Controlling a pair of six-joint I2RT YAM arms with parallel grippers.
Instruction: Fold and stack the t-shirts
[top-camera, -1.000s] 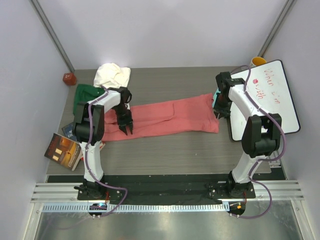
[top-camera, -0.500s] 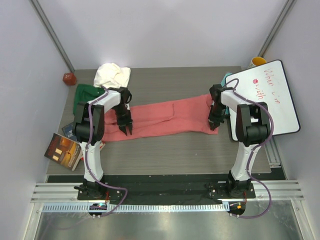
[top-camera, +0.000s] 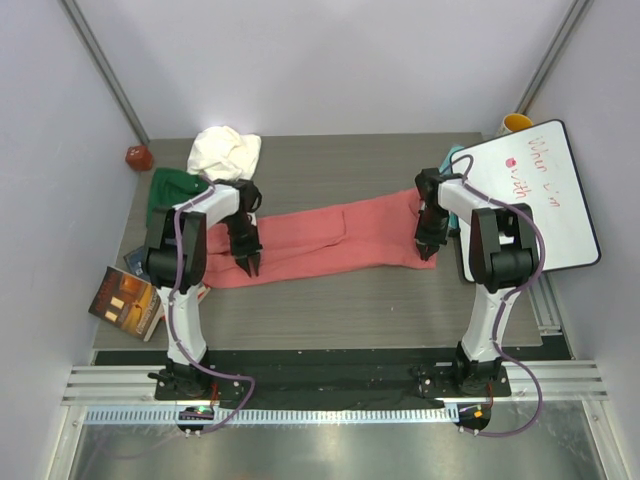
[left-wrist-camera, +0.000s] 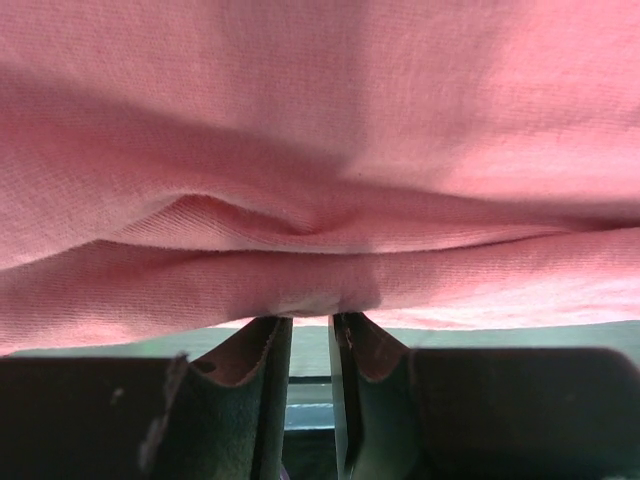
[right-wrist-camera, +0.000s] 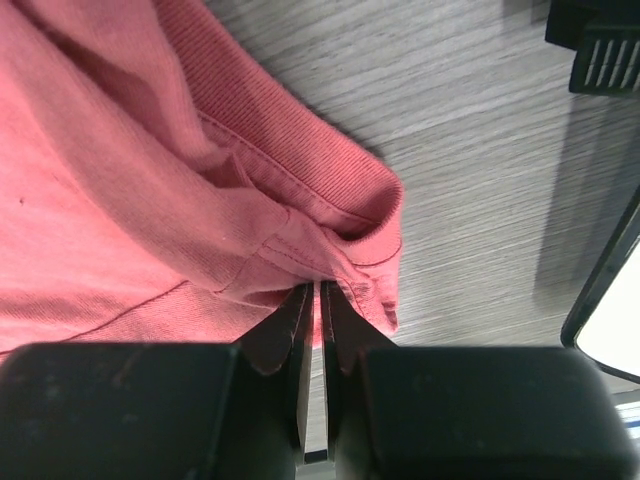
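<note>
1. Now the right gripper (top-camera: 428, 250) has come off the edge of the whiteboard (top-camera: 545, 190) and settled on the right end of the salmon-pink t-shirt (top-camera: 340, 235). The board lies just outboard of it.
2. Its jaws stand almost together, nipping the shirt's ribbed corner at their very tips (the wrist view shows only a sliver of a gap behind the cloth).
3. Meanwhile the left gripper (top-camera: 249, 262) has narrowed over the last second and slid slightly toward the near edge. It sits at the shirt's left end, and the doubled edge puckers between its tips. I read that as a pinch, though the closing may not be quite finished.
4. The shirt lies flat on the table (top-camera: 350, 300) as a long band running from one gripper straight across to the other.
5. With both ends taken, the arms look ready for a shared lift or a fold across (a judgement, not a thing seen).
6. The dark green t-shirt (top-camera: 170, 190) and cream-white t-shirt (top-camera: 225, 152) lie crumpled beyond and outboard of the left gripper, so most of the task remains.
</note>
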